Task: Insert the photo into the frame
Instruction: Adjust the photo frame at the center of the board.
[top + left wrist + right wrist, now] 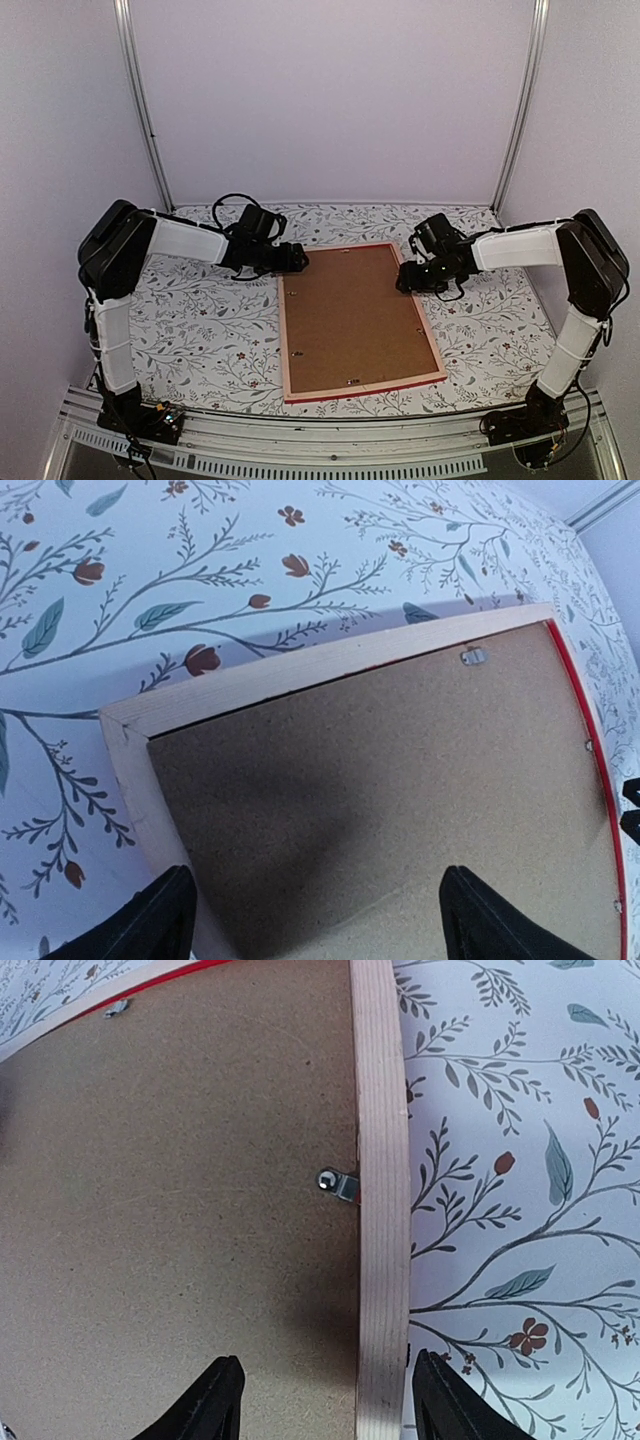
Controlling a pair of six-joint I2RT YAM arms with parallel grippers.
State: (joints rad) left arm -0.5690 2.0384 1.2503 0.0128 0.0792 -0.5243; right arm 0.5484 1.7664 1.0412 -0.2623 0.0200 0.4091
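Note:
The frame [283, 340] lies face down on the flowered tablecloth, pale wood back up, with a red edge showing. A brown backing board [350, 310] fills it and the photo is hidden. My left gripper [300, 258] hovers open over the frame's far-left corner [130, 725], with backing board [400, 780] and part of the left rail between its fingertips [315, 920]. My right gripper [405, 278] is open astride the right rail [380, 1210]. One of its fingers [210, 1405] is over the board and the other [450, 1400] is over the cloth.
Small metal turn clips [338, 1183] [473, 657] sit along the inside of the rails, holding the board. The flowered cloth [200, 330] covers the table on both sides of the frame. Metal posts [145, 110] and white walls close in the back.

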